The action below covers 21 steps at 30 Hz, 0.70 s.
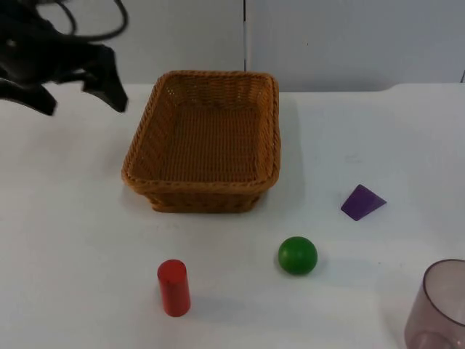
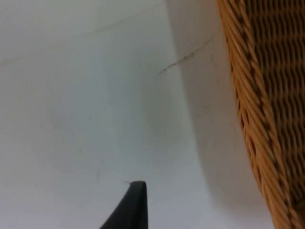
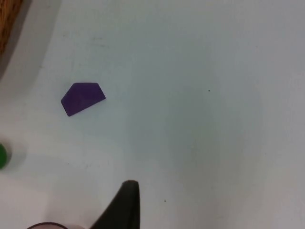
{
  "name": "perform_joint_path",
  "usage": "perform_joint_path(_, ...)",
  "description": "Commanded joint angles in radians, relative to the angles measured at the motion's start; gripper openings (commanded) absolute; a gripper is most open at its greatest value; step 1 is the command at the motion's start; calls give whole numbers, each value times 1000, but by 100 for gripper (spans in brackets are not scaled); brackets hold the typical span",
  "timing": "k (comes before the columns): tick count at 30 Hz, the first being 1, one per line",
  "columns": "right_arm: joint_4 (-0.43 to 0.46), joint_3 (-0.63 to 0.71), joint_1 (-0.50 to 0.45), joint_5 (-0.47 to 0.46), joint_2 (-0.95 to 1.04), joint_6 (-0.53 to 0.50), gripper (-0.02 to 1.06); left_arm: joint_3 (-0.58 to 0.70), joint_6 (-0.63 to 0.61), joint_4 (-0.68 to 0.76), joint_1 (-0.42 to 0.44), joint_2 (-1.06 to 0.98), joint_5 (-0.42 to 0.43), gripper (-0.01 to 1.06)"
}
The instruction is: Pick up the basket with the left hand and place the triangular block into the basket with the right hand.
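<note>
left gripper [image 1: 83, 91]: above surface [image 1: 73, 240] just left of basket [image 1: 207, 138], fingers apart, holding nothing | right gripper: over surface near block [image 3: 83, 98], fingers apart | block right of basket, apart

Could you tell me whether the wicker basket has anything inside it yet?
Empty: the basket shows only bare woven floor, and the purple triangular block lies on the table to its right.

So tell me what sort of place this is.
Probably a robot test bench, not a home: a bare white table ending at a grey partition wall, with a wicker basket and simple toy shapes, like a purple triangular block and a green ball, laid out.
</note>
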Motion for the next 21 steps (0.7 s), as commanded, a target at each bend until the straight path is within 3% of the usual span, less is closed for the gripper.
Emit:
perform_joint_path(1, 1, -5, -4, -9, 0, 2, 105, -77, 5, -35, -31, 86, 12, 105)
perform_joint_path(12, 20, -5, -4, -17, 0, 2, 105, -235, 5, -68, -102, 306, -5, 101)
perform_joint_path(14, 20, -5, -4, -21, 0, 2, 105, -267, 5, -80, -107, 344, 8, 84)
perform_joint_path(15, 20, -5, -4, -23, 0, 2, 105, -267, 5, -81, -107, 351, 8, 81)
perform_joint_path(16, 20, -5, -4, -25, 0, 2, 105, -269, 3, -88, -107, 361, 8, 66)
perform_joint_path(17, 20, -5, -4, -25, 0, 2, 105, -269, 3, -88, -107, 361, 8, 66)
perform_joint_path(20, 23, -5, -4, -36, 0, 2, 105, -269, 3, -82, -107, 368, 8, 29)
perform_joint_path(21, 23, -5, -4, -36, 0, 2, 105, -269, 3, -82, -107, 368, 8, 29)
